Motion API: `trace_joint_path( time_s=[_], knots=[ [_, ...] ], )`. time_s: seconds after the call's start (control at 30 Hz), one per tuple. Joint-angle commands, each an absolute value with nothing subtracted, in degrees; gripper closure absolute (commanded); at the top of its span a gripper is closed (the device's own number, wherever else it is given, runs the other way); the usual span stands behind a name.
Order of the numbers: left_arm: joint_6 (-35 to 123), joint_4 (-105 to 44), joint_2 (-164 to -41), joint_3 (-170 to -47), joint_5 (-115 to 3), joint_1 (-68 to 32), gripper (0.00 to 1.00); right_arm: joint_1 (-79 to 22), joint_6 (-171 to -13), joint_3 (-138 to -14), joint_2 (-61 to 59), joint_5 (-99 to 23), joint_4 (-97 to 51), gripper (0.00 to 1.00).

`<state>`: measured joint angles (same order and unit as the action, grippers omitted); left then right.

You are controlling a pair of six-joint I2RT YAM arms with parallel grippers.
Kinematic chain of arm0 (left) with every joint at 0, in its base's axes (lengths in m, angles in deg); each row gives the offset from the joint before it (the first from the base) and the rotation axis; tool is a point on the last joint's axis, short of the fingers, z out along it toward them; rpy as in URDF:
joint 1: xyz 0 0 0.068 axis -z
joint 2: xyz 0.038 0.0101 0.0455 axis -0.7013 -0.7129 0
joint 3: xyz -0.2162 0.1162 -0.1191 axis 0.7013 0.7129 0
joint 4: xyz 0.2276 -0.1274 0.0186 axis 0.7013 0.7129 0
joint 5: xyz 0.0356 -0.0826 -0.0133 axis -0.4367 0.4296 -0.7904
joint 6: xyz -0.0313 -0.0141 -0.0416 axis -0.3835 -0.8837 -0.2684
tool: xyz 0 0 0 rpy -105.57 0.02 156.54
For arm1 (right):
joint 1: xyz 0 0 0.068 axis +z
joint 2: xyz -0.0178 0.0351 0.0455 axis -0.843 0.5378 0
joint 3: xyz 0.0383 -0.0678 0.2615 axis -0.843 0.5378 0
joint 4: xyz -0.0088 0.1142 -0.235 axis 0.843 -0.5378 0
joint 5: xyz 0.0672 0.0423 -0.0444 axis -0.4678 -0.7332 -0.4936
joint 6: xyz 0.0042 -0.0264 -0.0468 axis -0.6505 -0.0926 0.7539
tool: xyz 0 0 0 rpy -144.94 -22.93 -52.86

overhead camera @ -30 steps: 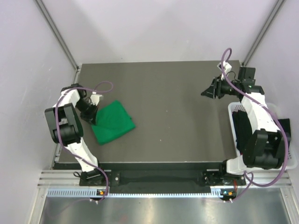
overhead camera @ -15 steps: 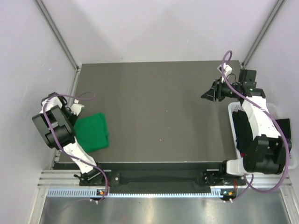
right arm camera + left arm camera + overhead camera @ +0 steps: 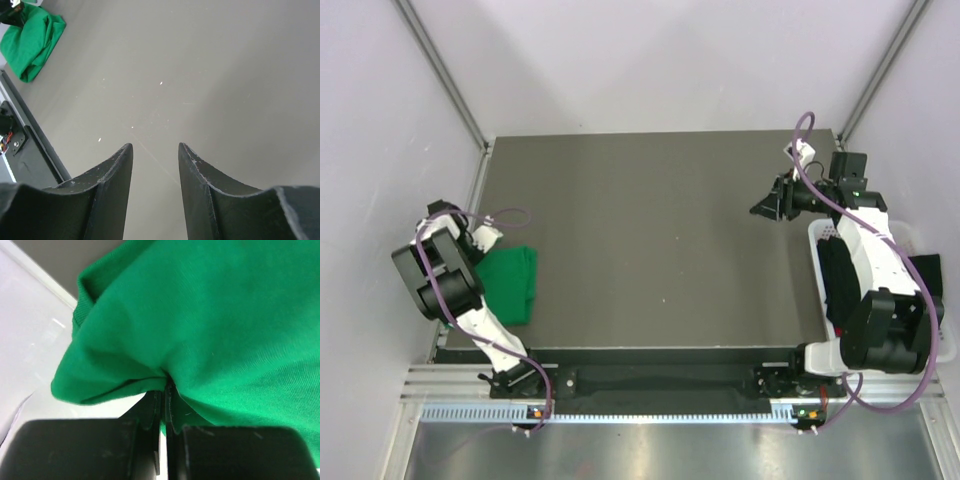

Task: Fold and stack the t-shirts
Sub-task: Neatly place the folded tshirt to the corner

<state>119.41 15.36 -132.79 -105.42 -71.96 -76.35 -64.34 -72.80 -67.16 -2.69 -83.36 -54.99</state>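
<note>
A bright green t-shirt (image 3: 508,285), folded into a small bundle, lies at the left edge of the dark table (image 3: 660,220). My left gripper (image 3: 482,243) is at its far left corner, shut on a pinch of the green cloth (image 3: 225,315); the jaws (image 3: 165,385) meet with fabric bunched between them. My right gripper (image 3: 761,203) hangs open over the right part of the table with nothing between its fingers (image 3: 155,147). From there the green t-shirt (image 3: 32,42) shows far off. A black t-shirt (image 3: 835,280) lies bunched in the basket at the right.
A white basket (image 3: 817,233) stands at the table's right edge beside the right arm. A metal frame rail (image 3: 440,70) rises at the back left, and pale walls enclose the table. The left table edge runs right by the green bundle.
My left gripper has dragged the green t-shirt left and nearer, to the table's left edge, and the bundle is more compact. The right arm has barely moved.
</note>
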Motion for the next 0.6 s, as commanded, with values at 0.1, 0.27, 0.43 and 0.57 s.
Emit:
trace_joint_path(
  time_s=[0.1,0.27,0.43,0.57],
  knots=[
    [124.11,13.43,-125.97,-100.18,-72.27,-76.35,1.0,-64.06,-71.62,-66.54,-3.12,-84.84,-53.01,0.58],
    [125.16,12.37,-122.71,-97.89,-71.83,-76.44,1.0,-63.88,-72.15,-66.27,-3.47,-84.84,-52.56,0.58],
    [127.53,10.53,-118.85,-94.02,-72.71,-76.35,1.0,-63.88,-72.15,-66.1,-3.64,-84.93,-52.65,0.57],
    [133.23,8.24,-115.42,-89.46,-74.03,-76.7,1.0,-63.79,-72.41,-65.66,-3.82,-85.28,-52.56,0.58]
  ],
)
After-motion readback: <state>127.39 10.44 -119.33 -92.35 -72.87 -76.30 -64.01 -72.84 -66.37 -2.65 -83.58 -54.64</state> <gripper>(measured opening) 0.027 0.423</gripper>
